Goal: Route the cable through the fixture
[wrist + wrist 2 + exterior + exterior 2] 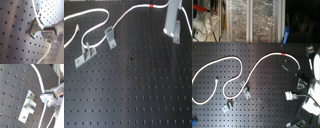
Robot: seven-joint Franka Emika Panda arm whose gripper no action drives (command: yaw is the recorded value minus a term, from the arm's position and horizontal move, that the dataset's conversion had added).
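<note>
Most of the routing is done, I judge. Spread widest is the black perforated board (139,90). The cable (94,22) lies on it in loose loops toward the first exterior view's left. From there it rises past its red band (151,6) to the upper right. The fixture (172,20) stands just right of that band. In both wrist views the cable passes close beside the fixture (28,107) rather than through it, though contact is hard to judge. The gripper (46,98) hangs near the bracket, and its fingers look pinched together on the cable. Threading the cord into the bracket remains. The short angled clip (110,36) and the flat clamp (85,54) sit well apart.
</note>
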